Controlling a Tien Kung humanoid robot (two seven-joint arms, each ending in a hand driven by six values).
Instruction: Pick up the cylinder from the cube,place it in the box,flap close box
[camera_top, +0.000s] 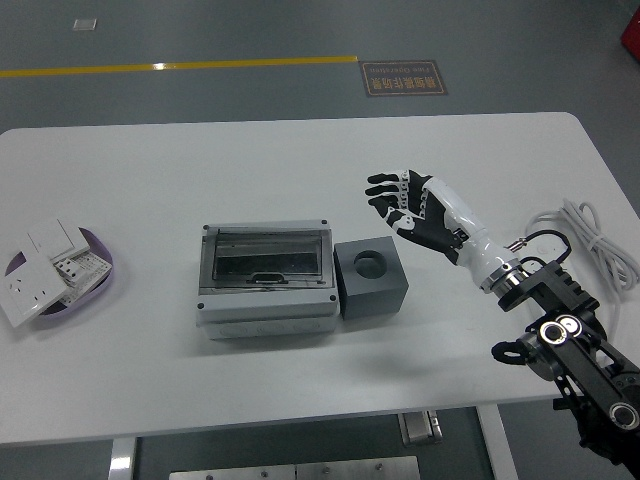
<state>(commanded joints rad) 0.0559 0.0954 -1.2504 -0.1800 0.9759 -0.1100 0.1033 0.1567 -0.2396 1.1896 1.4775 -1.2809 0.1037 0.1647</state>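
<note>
Nearest, at the lower right, the black right arm comes in over the near edge of the white desk and reaches up and to the left. Its white forearm ends in the right robot hand, which hangs above the desk with palm facing left and its five fingers loosely spread and slightly bent, holding nothing. The robot hand is just beyond and to the right of the grey cube, apart from it. The cube stands near the desk's middle, touching or almost touching the right side of the grey box. A round hollow shows in the cube's top face; no cylinder stands in it, and whether one lies behind the box's dark see-through flap cannot be told. That flap lies down flat over the box's top opening. At the far left of the desk, a shallow purple tray holds several white wall switches and sockets, piled loosely and overhanging its rim. At the right edge a coiled white cable lies on the desk. Beyond the desk, on the grey floor, run a yellow line and a floor sign.
</note>
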